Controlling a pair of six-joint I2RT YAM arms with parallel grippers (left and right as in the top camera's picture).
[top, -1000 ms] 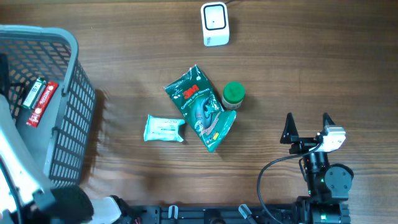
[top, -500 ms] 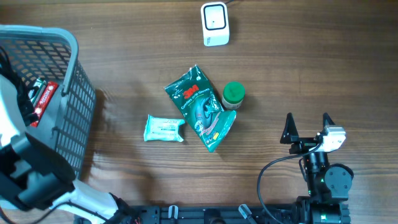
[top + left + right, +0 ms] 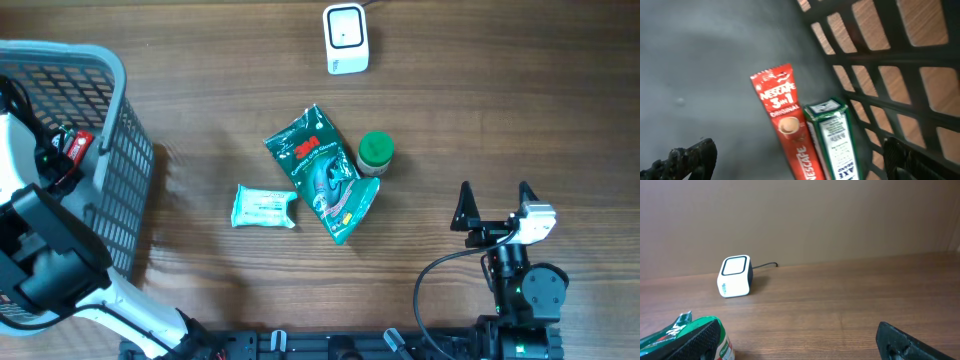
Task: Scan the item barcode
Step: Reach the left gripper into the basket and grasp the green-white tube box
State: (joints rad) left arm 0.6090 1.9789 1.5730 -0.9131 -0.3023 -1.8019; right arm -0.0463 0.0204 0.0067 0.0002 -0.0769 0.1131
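One thing differs from a second ago: the left arm, then higher up over the basket, now reaches down into the basket (image 3: pixel 112 150). The left hand (image 3: pixel 799 162) hangs inside it, above the grey floor. The arm hides most of what showed there before, and from overhead only one end of the red sachet (image 3: pixel 78 146) peeks out. The right hand (image 3: pixel 495 203) sits where it was, at the near right of the worktop (image 3: pixel 540 90). Nothing lying on the wood has shifted.

Both hands have their fingers spread wide apart, with nothing gripped.

In the left wrist view the sachet lies flat on the basket floor. Its long axis runs from the upper left down to the bottom edge, and the end with the brand name points away from the hand. A green box (image 3: pixel 832 137) lies just beside it, on the side of the lattice wall. The box touches the sachet along its length and runs parallel to it.

Farther out on the worktop, a wipes pack (image 3: pixel 264 206) lies left of a green 3M pack (image 3: pixel 322 175), which is set on a diagonal. A green-lidded jar (image 3: pixel 376 150) stands against the 3M pack's right edge. The white scanner (image 3: pixel 346 38) stands at the far edge, its window facing up.
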